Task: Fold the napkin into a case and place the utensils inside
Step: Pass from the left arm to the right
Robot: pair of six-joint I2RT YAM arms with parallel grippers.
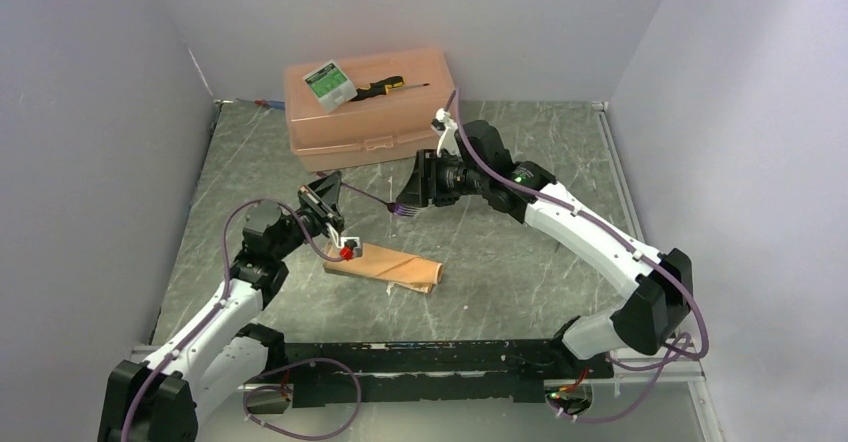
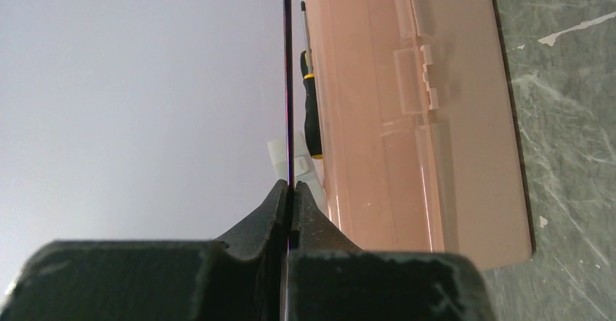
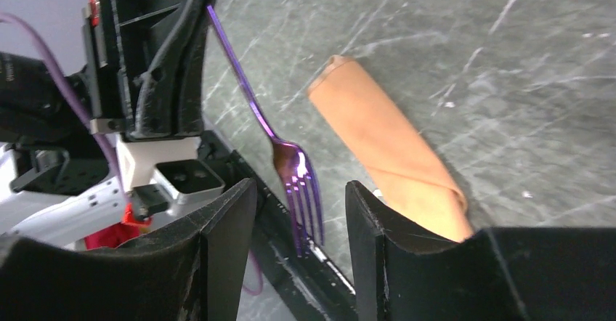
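Observation:
The napkin lies folded into a narrow peach-orange case [image 1: 385,265] on the table between the arms; it also shows in the right wrist view [image 3: 385,147]. My left gripper [image 1: 333,190] is shut on the thin handle of a purple-blue fork [image 1: 385,202] and holds it above the table, tines pointing right. In the left wrist view [image 2: 290,187] the handle [image 2: 288,81] runs edge-on out of the shut jaws. My right gripper [image 1: 414,194] is open, and its fingers stand on either side of the fork tines [image 3: 298,183] without touching. No other utensil shows.
A rigid peach plastic box [image 1: 372,112] stands at the back of the table. On its lid lie a black-and-yellow screwdriver [image 1: 385,87] and a small green-and-white pack [image 1: 330,84]. Grey walls enclose the table on three sides.

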